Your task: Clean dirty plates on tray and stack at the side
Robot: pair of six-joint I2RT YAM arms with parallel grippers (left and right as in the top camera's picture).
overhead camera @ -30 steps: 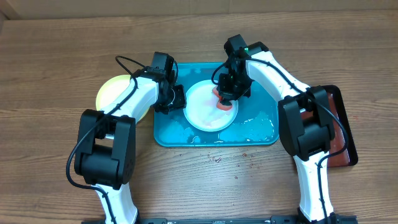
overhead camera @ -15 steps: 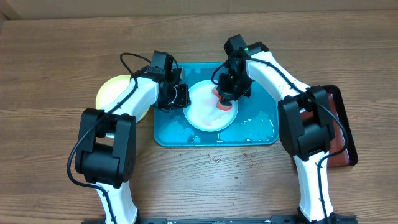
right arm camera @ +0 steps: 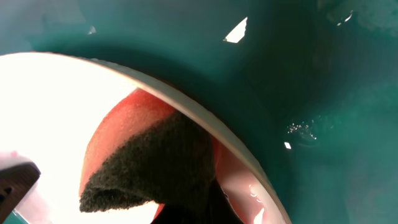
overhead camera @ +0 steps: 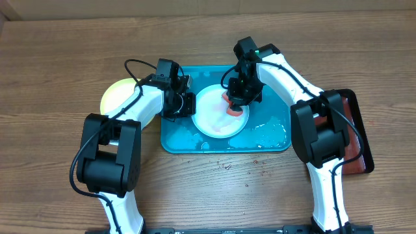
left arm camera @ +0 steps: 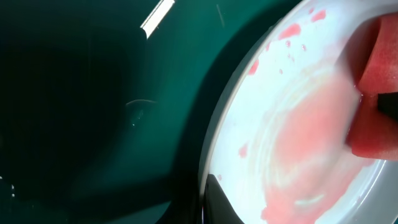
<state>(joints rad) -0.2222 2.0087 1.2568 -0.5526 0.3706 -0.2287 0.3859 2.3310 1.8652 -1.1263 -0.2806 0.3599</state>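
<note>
Overhead, the white plate (overhead camera: 214,120) lies in the teal tray (overhead camera: 273,140) on the tabletop (overhead camera: 58,52), my left jaws clenched on its left rim, my right jaws grasping a sponge (overhead camera: 234,108) pressed to its far-right edge. Pink smears streak the plate's centre. A yellow plate (overhead camera: 116,95) sits on the wood left of the tray; a dark red tray (overhead camera: 359,133) lies at right.
</note>
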